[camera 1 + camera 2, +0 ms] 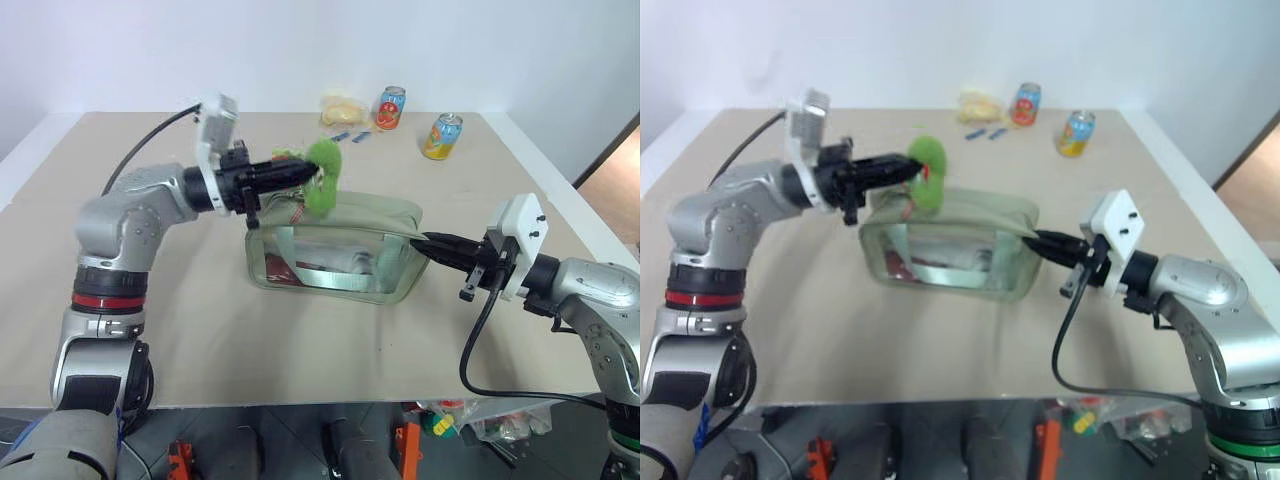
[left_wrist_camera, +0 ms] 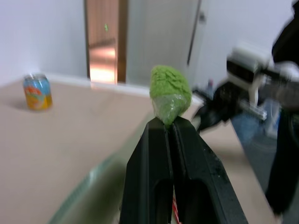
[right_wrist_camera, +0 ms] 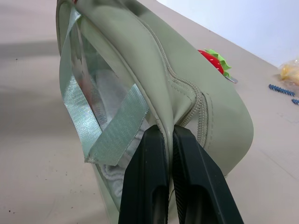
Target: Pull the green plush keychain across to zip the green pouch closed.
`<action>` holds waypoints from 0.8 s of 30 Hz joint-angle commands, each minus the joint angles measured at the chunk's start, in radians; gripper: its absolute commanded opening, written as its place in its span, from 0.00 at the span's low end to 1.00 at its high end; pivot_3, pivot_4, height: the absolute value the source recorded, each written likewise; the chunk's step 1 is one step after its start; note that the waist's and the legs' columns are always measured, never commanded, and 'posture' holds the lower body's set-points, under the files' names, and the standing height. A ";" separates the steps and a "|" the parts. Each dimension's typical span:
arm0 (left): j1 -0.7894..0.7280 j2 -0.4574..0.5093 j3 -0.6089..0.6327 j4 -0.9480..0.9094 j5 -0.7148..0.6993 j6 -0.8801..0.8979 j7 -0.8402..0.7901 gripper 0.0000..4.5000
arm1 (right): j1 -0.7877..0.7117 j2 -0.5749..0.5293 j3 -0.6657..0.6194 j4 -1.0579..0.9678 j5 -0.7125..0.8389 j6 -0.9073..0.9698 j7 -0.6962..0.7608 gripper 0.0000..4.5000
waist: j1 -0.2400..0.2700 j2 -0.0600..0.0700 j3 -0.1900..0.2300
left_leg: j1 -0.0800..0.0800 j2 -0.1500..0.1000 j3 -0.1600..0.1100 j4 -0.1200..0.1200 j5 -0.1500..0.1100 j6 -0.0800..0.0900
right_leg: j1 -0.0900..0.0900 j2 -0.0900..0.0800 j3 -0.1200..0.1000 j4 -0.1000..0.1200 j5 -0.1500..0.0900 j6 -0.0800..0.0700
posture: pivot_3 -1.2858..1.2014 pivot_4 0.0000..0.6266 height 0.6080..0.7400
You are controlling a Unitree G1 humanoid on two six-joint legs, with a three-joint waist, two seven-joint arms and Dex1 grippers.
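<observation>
— Keychain (image 1: 323, 172)? 
— Fuzzy, lime-green, squashed in the clenched left pincer (image 1: 306, 172), lifted over the pouch's (image 1: 335, 248) top left end.
— Pouch?
— Sage-green, boxy, clear-sided, standing mid-surface (image 1: 200, 330); right end pinched by the clenched right pincer (image 3: 167, 135) beside the zip.

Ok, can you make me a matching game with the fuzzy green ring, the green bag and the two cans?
Things:
1. green plush keychain
2. green pouch
3. red can
4. orange and blue can

Where or how:
A. pinched at one end by the right gripper
B. at the far edge of the table, next to a yellow packet
C. held up in the left gripper
D. standing alone, nearer the table's right side

Pairs: 1-C, 2-A, 3-B, 4-D
</observation>
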 commanded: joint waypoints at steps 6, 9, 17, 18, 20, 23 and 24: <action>-0.054 0.047 -0.009 0.029 0.036 0.036 -0.050 0.36 | 0.014 0.001 -0.005 -0.019 0.003 -0.023 -0.008 0.00 | 0.001 0.000 0.000 | 0.000 0.000 0.000 0.000 0.000 0.000 | 0.000 0.000 0.000 0.000 0.000 0.000 | 0.52 0.24 1.00; -0.060 0.068 -0.016 0.027 0.050 0.034 -0.070 0.59 | 0.012 0.000 -0.001 -0.017 0.001 -0.029 -0.005 0.00 | 0.001 0.000 0.000 | 0.000 0.000 0.000 0.000 0.000 0.000 | 0.000 0.000 0.000 0.000 0.000 0.000 | 0.52 0.24 1.00; 0.039 0.232 0.004 -0.056 0.081 0.045 -0.125 0.99 | 0.001 -0.003 0.009 -0.002 -0.002 -0.047 0.005 0.00 | -0.005 0.000 0.000 | 0.000 0.001 0.000 -0.001 0.000 0.000 | -0.001 0.000 0.000 0.000 -0.001 -0.001 | 0.52 0.24 1.00; 0.069 0.250 0.017 -0.069 0.087 0.034 -0.114 0.99 | -0.001 -0.003 0.010 0.001 -0.002 -0.049 0.006 0.00 | -0.005 0.000 0.000 | 0.001 0.001 0.000 -0.001 0.000 0.000 | 0.000 0.000 0.000 0.000 -0.001 -0.001 | 0.52 0.24 1.00; 0.127 0.271 0.047 -0.094 0.097 0.010 -0.084 0.99 | -0.005 -0.004 0.011 0.007 -0.003 -0.053 0.009 0.00 | -0.006 0.000 0.000 | 0.001 0.001 0.000 -0.001 0.000 0.000 | -0.001 0.000 -0.001 0.000 -0.001 -0.001 | 0.52 0.24 1.00; 0.199 0.244 0.124 -0.132 0.076 -0.012 -0.006 0.99 | -0.015 -0.005 0.018 0.019 -0.006 -0.058 0.012 0.00 | -0.003 0.000 0.000 | 0.000 0.001 0.000 0.000 0.000 0.000 | 0.000 0.000 -0.001 0.000 -0.001 -0.001 | 0.52 0.24 1.00; 0.222 0.226 0.145 -0.153 0.063 -0.014 0.020 0.99 | -0.020 -0.004 0.022 0.023 -0.007 -0.059 0.013 0.00 | -0.003 0.000 0.000 | 0.000 0.001 0.000 0.000 0.000 0.000 | 0.000 0.000 -0.001 0.000 -0.001 -0.001 | 0.52 0.24 1.00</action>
